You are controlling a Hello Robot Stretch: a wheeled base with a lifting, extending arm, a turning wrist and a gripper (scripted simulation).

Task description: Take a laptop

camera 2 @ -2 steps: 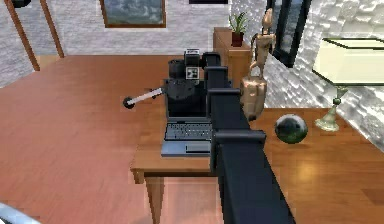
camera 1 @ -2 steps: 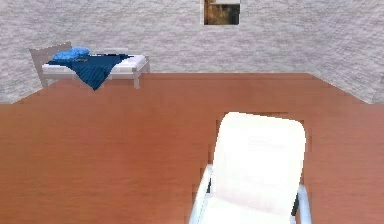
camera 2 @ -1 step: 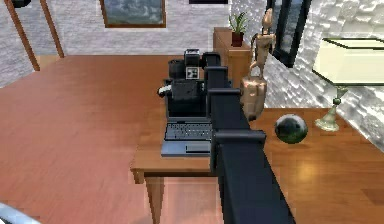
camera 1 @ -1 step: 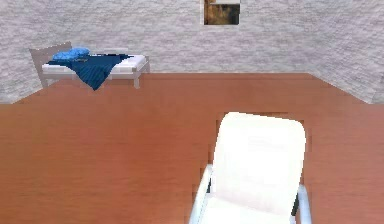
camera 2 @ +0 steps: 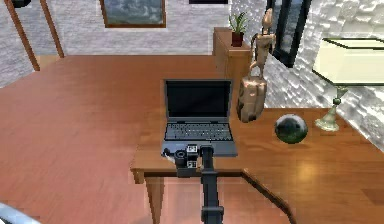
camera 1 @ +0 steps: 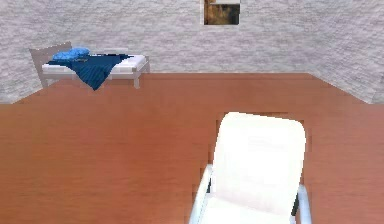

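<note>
Arm side view: the laptop point(camera 2: 200, 118) sits on the wooden desk point(camera 2: 330, 165), lid up, screen dark, close to the desk's lower edge. The arm point(camera 2: 211, 195) comes up to that edge, and the gripper point(camera 2: 184, 159) is at the laptop's front left corner. I cannot tell whether it is holding anything. Right of the laptop are 1 wooden figure point(camera 2: 255, 75), 1 dark ball point(camera 2: 292, 127) and 1 lamp point(camera 2: 345, 62). Forward view: a white chair point(camera 1: 258, 165) up close, and a bed point(camera 1: 95, 66) with a blue blanket by the far wall.
</note>
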